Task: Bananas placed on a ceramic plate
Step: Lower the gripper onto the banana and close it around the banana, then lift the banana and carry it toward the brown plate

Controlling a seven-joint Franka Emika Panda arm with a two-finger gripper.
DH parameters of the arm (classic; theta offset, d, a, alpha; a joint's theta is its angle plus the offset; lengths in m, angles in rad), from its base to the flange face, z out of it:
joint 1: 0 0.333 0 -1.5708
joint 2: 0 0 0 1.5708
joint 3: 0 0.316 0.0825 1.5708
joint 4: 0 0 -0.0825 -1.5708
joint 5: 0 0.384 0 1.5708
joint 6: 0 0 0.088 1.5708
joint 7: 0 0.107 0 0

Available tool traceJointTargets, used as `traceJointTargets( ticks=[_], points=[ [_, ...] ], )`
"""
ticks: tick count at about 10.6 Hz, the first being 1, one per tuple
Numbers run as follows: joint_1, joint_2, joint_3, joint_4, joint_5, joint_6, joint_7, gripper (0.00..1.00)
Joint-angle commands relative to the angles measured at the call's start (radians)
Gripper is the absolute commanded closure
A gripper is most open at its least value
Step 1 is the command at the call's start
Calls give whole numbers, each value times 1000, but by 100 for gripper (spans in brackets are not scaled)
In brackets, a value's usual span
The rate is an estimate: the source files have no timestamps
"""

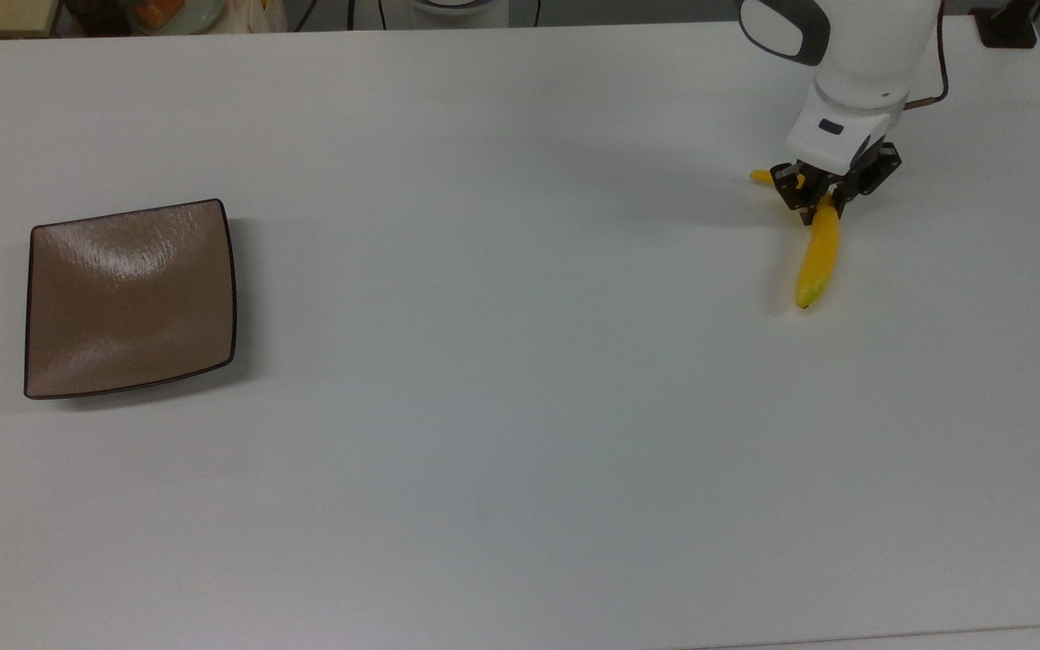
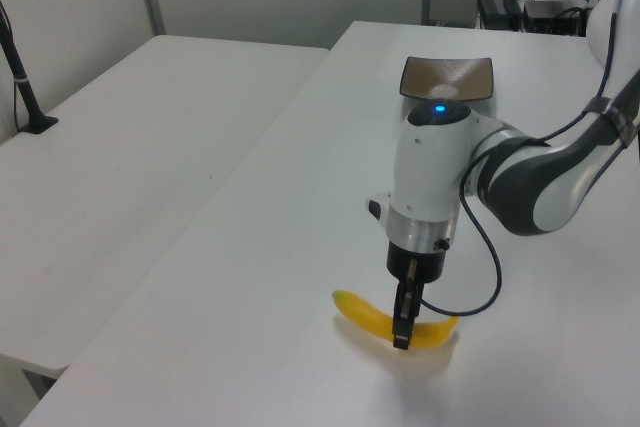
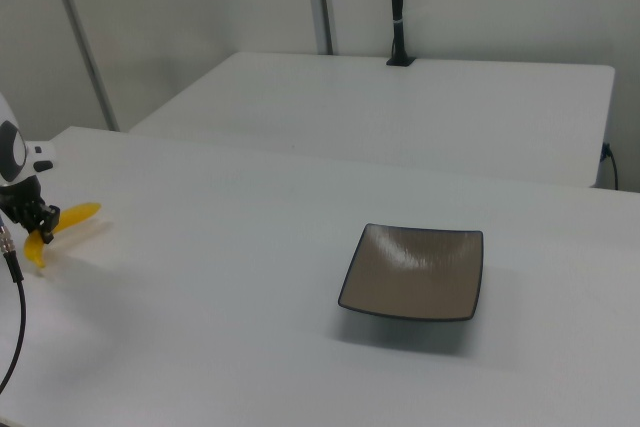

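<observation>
Over on the top view's left: the ceramic plate [image 1: 130, 299], square, glossy tan-brown with a thin dark rim, sitting flat on the white desk [image 1: 502, 379] with nothing in it, just glare off the rippled glaze. Same bare plate in the right view [image 3: 415, 271], lying toward the right view's right, and in the left view [image 2: 447, 77] far back behind the arm. Wide stretch of bare desk in between. Way over at the top view's right: the banana [image 1: 818, 255], well apart from the plate, pinched near its stem end by the hand [image 1: 816, 204], fingers clamped tight on either side of it. Greenish tip pointing down the top view, stem poking out toward the top view's left of the fingers. In the left view, banana [image 2: 362, 312] looking tilted, with a soft shadow under it. Can't tell whether it's fully clear of the desk or one end is touching.
</observation>
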State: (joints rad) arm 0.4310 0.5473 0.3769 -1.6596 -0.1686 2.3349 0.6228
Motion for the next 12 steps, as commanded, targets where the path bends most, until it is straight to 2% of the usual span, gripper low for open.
traceJointTargets(
  ticks=[1,3,4,6,8,9,12],
  points=[
    [-32,-50,-7,3,-26,-60,-3,85],
    [-67,-105,-12,15,-22,-213,-122,85],
    [-80,-121,-30,24,-23,-277,-153,85],
    [-92,-156,-90,26,-32,-307,-201,85],
    [-135,-176,-105,32,-124,-353,-216,85],
    [-149,-190,-125,32,-141,-380,-248,85],
    [-160,-224,-234,32,-143,-465,-411,85]
  ],
)
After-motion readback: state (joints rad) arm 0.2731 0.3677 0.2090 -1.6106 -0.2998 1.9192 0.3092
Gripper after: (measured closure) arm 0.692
